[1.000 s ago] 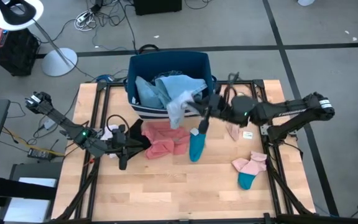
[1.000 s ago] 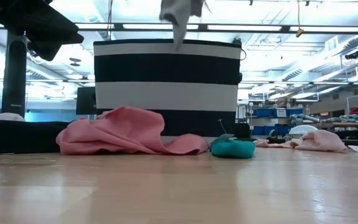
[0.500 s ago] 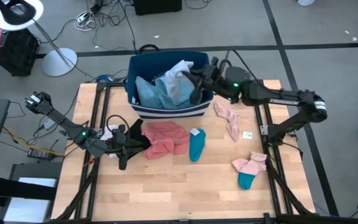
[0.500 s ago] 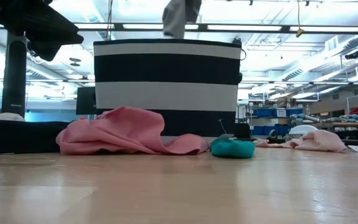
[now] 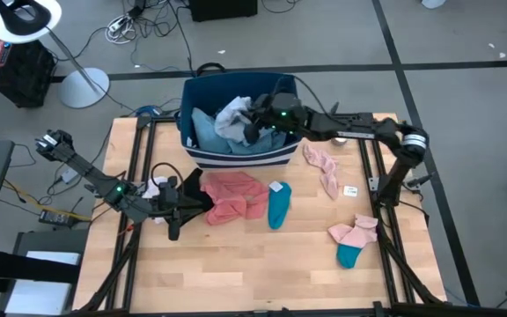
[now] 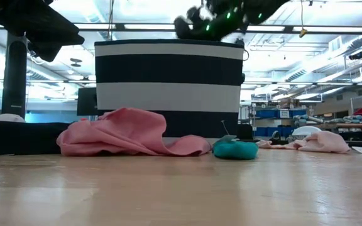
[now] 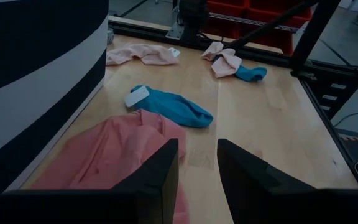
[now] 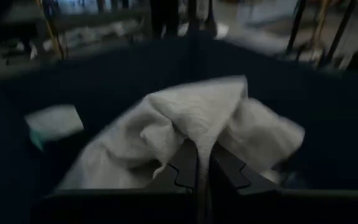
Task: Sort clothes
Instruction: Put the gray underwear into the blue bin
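Observation:
My right gripper (image 5: 255, 119) reaches over the navy striped bin (image 5: 236, 157) and is shut on a white-grey garment (image 5: 233, 114). The garment lies on a light-blue piece (image 5: 202, 132) inside the bin. In the low view the right gripper (image 6: 209, 19) shows just above the bin's rim. My left gripper (image 7: 197, 168) is open and empty. It hovers well above the near-left edge of a coral-pink garment (image 5: 236, 195) that lies flat on the table. A teal sock (image 5: 277, 205) lies beside that garment. My right gripper pinches a raised fold of the white-grey garment (image 8: 197, 127) between its two fingers. The fingers come from the table's right side, slanting down into the bin. The rest of the garment lies slack on the pile in the bin.
A pale pink sock (image 5: 324, 169) lies right of the bin, with a small white tag (image 5: 351, 190) near it. A pink sock and a teal sock (image 5: 352, 241) lie together at the near right. A dark item and a white one (image 5: 154, 187) lie by my left gripper. Bare wood fills the near half.
My right gripper has carried the white-grey garment from the bin's near-right corner toward the far left, over the bin, and down. The garment hung below the gripper at the bin's rim. It now lies bunched on the pile inside the bin.

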Tool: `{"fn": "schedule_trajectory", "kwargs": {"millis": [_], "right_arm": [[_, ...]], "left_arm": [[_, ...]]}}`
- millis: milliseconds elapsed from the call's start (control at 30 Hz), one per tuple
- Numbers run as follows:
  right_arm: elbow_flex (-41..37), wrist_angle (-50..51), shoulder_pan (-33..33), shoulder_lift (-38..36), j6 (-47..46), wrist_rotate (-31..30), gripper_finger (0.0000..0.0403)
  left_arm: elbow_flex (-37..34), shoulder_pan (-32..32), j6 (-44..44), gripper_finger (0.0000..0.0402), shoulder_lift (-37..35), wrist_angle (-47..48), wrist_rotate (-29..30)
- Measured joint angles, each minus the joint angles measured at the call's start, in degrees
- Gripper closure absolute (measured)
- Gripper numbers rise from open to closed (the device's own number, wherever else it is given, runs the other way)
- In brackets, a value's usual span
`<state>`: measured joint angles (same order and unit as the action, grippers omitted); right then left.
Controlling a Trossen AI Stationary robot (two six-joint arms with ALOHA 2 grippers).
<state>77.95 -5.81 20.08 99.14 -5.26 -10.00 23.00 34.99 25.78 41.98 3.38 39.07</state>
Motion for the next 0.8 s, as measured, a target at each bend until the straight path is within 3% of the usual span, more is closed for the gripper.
{"fn": "schedule_trajectory", "kwargs": {"millis": [367,567,800], "right_arm": [[0.1,5.8,3.1,9.3,-8.5,5.3,0.0385],[0.1,6.7,3.4,8.7,-9.7,5.4,0.0361],[-0.1,7.1,3.3,2.9,-9.7,7.2,0.0308]], "left_arm": [[0.0,0.0,0.0,0.0285,0.0,0.6,0.0],[0.0,0.0,0.0,0.0285,0.0,0.7,0.0],[0.0,0.0,0.0,0.0285,0.0,0.8,0.0]]}}
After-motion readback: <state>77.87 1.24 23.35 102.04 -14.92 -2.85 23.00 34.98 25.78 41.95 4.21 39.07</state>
